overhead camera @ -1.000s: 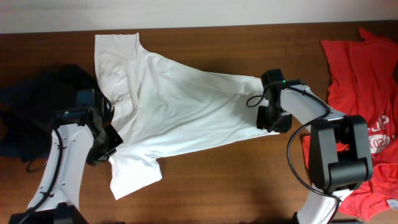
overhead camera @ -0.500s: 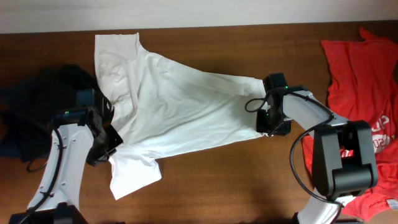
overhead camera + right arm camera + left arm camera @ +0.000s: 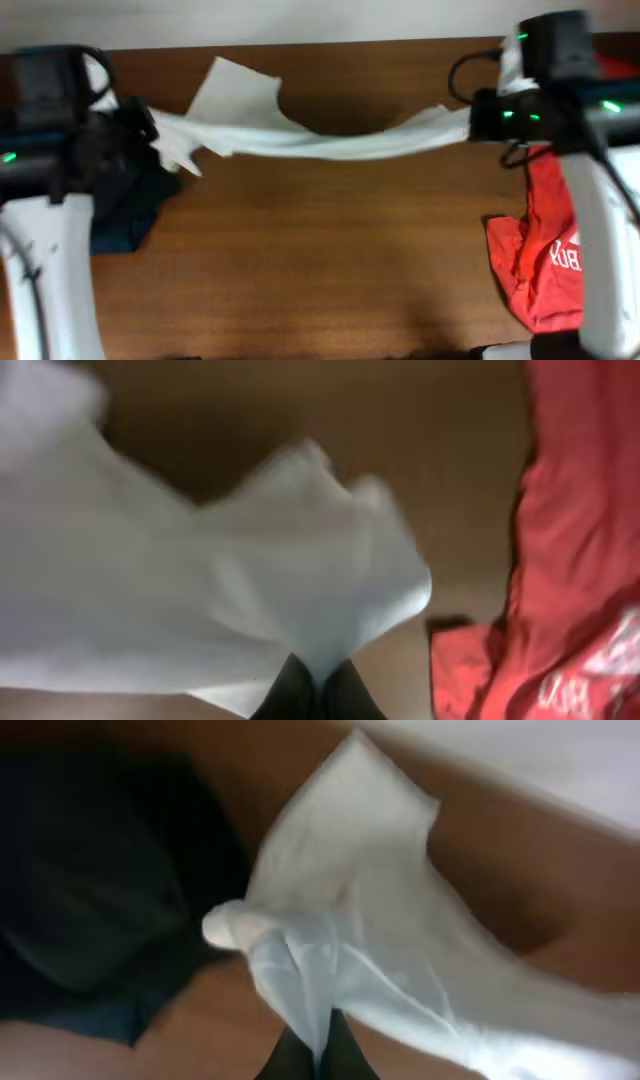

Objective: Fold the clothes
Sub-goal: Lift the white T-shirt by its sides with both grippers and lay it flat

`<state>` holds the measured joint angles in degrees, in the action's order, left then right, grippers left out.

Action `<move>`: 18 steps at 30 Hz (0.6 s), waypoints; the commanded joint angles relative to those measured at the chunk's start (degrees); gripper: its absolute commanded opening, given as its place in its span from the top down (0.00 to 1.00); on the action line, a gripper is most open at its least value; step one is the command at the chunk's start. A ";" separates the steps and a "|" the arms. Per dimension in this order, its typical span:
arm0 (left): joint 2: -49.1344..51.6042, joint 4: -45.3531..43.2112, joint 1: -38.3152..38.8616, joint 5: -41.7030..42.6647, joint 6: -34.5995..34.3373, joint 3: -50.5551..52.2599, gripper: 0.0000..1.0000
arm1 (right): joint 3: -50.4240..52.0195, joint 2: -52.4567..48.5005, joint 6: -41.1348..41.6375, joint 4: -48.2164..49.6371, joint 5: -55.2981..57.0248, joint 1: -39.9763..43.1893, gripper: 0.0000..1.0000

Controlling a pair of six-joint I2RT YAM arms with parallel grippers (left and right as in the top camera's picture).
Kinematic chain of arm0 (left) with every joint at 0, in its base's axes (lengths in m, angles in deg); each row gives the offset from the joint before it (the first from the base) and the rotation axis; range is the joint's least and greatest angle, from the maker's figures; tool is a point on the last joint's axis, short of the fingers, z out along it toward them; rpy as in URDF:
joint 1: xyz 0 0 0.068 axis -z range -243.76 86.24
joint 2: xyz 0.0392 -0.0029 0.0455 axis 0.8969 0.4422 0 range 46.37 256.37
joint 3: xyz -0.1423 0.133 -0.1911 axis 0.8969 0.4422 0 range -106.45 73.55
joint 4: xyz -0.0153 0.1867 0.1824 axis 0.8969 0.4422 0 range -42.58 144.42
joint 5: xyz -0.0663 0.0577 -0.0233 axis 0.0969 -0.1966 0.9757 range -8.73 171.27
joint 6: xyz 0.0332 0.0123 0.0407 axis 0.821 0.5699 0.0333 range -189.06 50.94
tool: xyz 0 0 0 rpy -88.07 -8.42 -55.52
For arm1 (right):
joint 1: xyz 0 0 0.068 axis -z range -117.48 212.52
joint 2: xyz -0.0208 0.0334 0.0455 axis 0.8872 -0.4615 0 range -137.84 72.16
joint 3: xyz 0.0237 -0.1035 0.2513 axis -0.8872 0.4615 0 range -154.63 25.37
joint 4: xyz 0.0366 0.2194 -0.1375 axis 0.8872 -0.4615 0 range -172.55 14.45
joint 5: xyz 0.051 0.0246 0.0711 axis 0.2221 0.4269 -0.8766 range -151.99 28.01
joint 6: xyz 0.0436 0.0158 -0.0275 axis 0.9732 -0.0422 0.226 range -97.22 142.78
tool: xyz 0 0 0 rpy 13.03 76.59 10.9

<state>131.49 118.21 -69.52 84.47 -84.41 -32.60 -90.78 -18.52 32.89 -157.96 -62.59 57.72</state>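
The white T-shirt (image 3: 300,140) hangs stretched in the air between my two grippers, high above the brown table. My left gripper (image 3: 140,125) is shut on its left end; the left wrist view shows the fabric (image 3: 350,920) pinched between the dark fingers (image 3: 320,1055). My right gripper (image 3: 478,115) is shut on its right end; the right wrist view shows white cloth (image 3: 250,580) bunched at the fingertips (image 3: 320,685). A flap of the shirt (image 3: 235,85) sticks up at the back left.
A red T-shirt with white print (image 3: 545,260) lies at the right, also in the right wrist view (image 3: 580,540). Dark garments (image 3: 130,205) lie at the left under my left arm, also in the left wrist view (image 3: 90,890). The wooden table (image 3: 300,260) lies below.
Both arms have lifted sharply, raising the white T-shirt off the table and pulling it taut between them. Before, it lay spread flat with the grippers at its edges.
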 commanded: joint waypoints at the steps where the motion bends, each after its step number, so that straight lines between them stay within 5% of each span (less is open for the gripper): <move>1: -2.23 2.21 -2.43 0.44 2.19 -15.06 1.00 | -12.26 3.67 -2.40 -0.68 1.73 0.37 0.96; 8: -6.75 -2.03 -7.76 0.98 1.73 -23.54 1.00 | -25.16 4.72 -2.43 1.46 10.34 0.37 0.96; 12: 5.35 -7.02 -7.17 9.73 1.77 -23.54 1.00 | -25.14 -6.84 -2.40 4.66 10.34 0.46 0.96; 18: 25.55 -35.39 -1.27 9.70 3.45 -23.54 1.00 | -25.14 -22.95 -2.38 28.33 10.32 6.69 0.96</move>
<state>154.68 90.97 -71.77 94.59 -82.09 -55.68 -115.15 -42.51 30.36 -134.99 -55.14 61.50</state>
